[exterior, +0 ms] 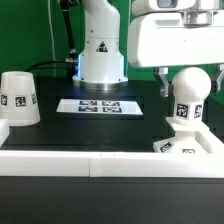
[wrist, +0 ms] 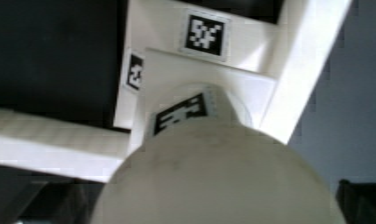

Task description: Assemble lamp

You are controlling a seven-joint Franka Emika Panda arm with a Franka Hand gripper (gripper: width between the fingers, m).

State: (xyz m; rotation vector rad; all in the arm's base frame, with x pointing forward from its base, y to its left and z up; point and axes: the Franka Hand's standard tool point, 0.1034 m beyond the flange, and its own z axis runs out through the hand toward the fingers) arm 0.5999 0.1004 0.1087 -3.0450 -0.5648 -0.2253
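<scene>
Lamp parts first: your white truncated-cone plastic shade [exterior: 19, 98] stands at the exterior view's left, the marker board [exterior: 88, 106] mid-table, the white round-headed bulb [exterior: 187, 97] upright on its flat square base [exterior: 183, 142] at right. A white rail [exterior: 100, 160] partly hides that base. Gripper [exterior: 186, 82] jaws stand wide, seemingly straddling the bulb without touching.

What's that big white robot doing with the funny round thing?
It is building a lamp. The white round-headed plastic bulb stands upright on the flat square white base at the exterior view's right. The end effector hangs open around the bulb, holding nothing. The white cone-shaped shade waits on the black table at the left, not yet fitted.
</scene>
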